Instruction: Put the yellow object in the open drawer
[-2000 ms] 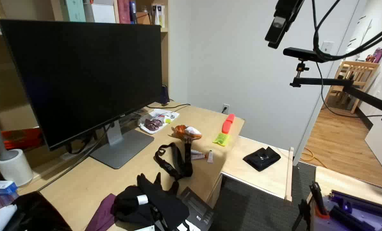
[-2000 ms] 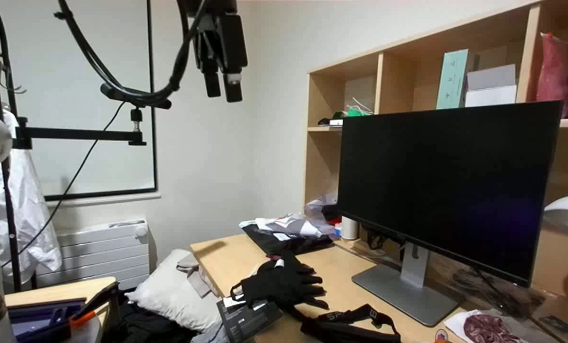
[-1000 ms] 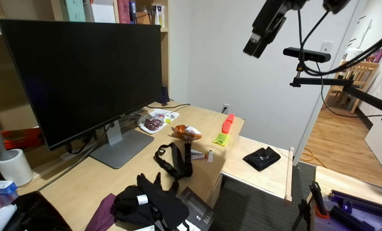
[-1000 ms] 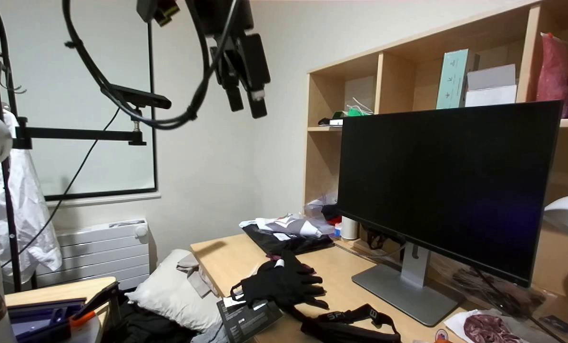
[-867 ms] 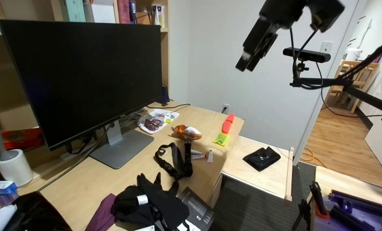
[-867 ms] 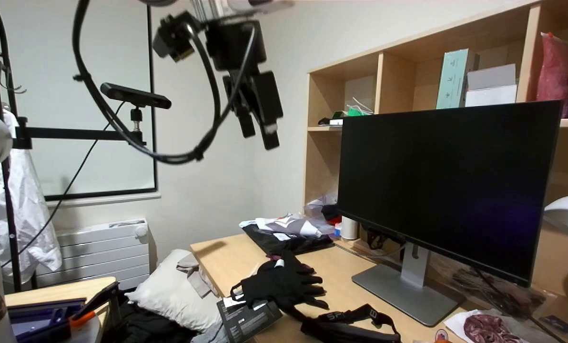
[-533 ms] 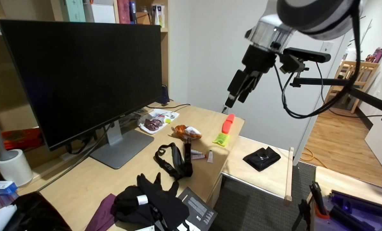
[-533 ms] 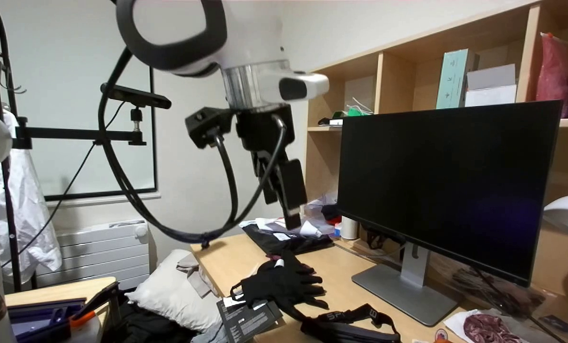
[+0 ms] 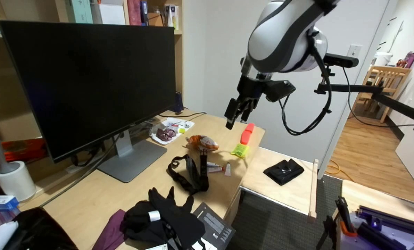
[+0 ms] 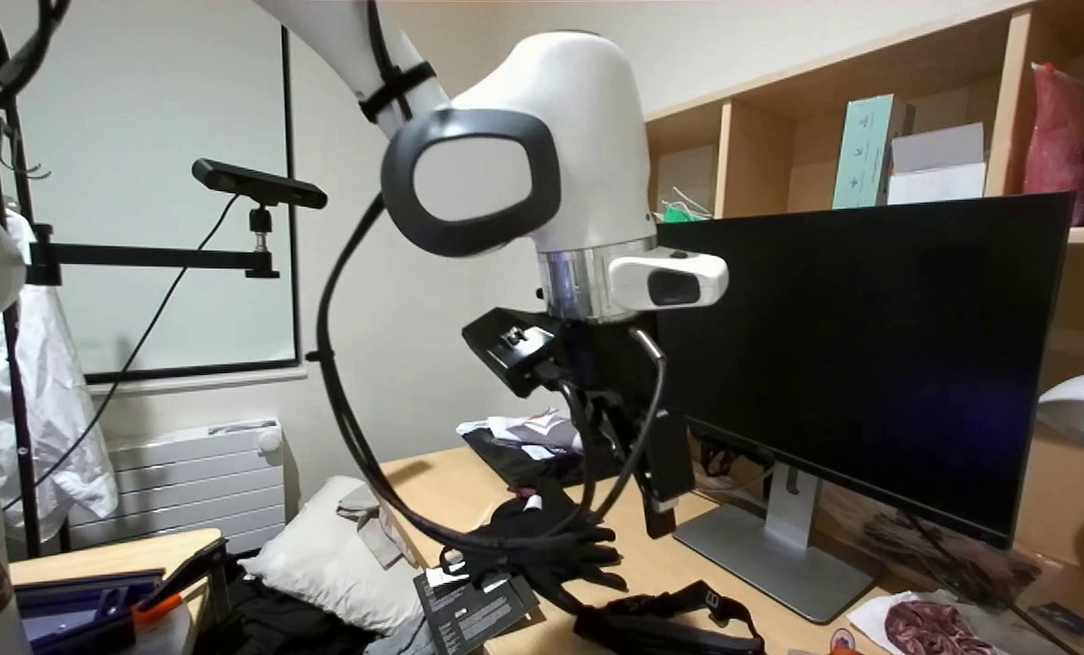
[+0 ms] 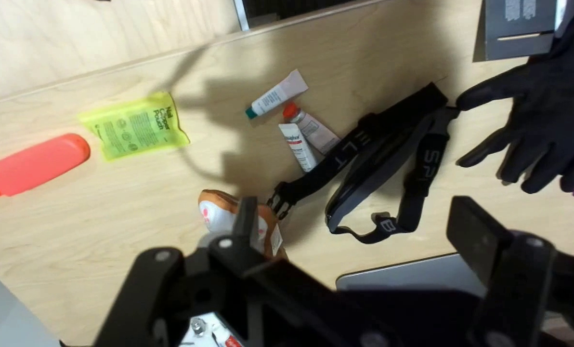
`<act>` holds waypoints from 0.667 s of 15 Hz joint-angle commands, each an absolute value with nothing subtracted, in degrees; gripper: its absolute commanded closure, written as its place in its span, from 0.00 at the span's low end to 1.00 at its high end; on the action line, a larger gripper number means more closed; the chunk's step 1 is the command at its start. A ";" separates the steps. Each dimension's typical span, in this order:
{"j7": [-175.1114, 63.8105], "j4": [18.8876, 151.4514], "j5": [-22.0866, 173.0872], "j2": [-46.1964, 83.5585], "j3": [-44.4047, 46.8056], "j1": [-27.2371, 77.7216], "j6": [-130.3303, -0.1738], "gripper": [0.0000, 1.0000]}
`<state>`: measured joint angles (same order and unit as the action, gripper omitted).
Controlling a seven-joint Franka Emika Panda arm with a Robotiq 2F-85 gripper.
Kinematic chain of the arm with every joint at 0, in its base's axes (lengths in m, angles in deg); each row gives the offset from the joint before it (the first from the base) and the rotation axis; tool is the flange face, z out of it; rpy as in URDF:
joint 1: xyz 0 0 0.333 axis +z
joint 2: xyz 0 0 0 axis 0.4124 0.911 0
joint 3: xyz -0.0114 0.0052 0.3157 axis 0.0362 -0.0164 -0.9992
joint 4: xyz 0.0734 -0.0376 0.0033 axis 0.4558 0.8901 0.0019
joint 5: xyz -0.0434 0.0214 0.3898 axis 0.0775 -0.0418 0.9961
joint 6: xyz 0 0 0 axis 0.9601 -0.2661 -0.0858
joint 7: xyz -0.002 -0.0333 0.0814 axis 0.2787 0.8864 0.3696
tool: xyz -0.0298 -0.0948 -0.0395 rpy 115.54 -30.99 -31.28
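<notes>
1 gripper (image 11: 358,226), spread, above desk (image 11: 99,226) bearing 1 yellow pouch (image 11: 137,126), 3 tubes (image 11: 278,96); alongside, 1 open drawer (image 9: 295,194).

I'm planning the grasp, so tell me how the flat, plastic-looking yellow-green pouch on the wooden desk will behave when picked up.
The flat, plastic-looking yellow-green pouch will probably flex, looking thin with uneven edges. Lying flat on the pale wooden desk, it seems unlikely to roll. Its smooth-looking printed surface might be slippery.
</notes>
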<state>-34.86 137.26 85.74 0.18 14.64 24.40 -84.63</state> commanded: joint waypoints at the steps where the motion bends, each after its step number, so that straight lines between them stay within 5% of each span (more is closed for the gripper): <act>1: -35.57 129.69 86.96 11.55 11.02 20.47 -87.75 0.00; 10: -46.75 123.12 83.73 18.99 9.75 14.61 -88.63 0.00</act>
